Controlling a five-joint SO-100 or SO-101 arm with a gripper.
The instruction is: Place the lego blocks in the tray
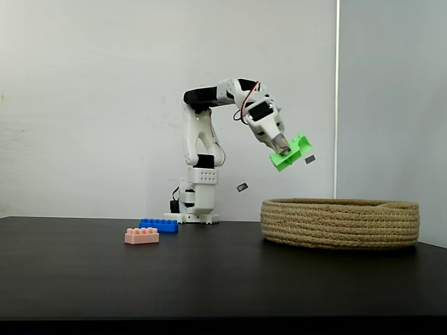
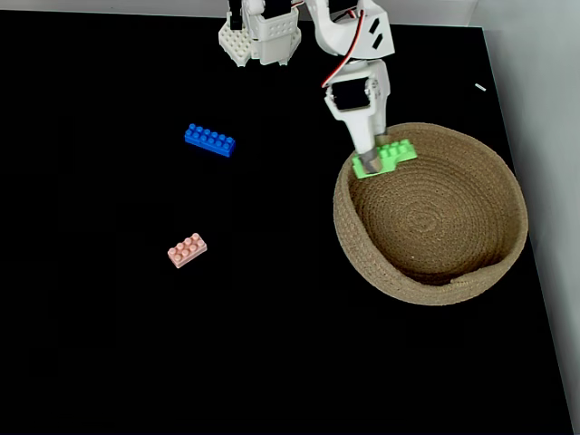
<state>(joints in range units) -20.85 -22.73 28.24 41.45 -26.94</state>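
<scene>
The tray (image 1: 340,223) (image 2: 501,178) is a wide, shallow basket of coiled tan rope on the right of the black table. My gripper (image 1: 282,149) (image 2: 370,155) hangs above the tray's left rim, shut on a long bright green lego block (image 1: 293,153) (image 2: 392,154). The block is held tilted in the air, well above the basket. A long blue lego block (image 1: 159,225) (image 2: 209,140) lies on the table near the arm's base. A pale pink lego block (image 1: 142,236) (image 2: 187,250) lies in front of the blue one, nearer the table's front.
The arm's white base (image 1: 195,202) (image 2: 260,36) stands at the back edge of the table. A pale wall rises behind it. In a fixed view the table's right edge (image 2: 535,272) runs close beside the basket.
</scene>
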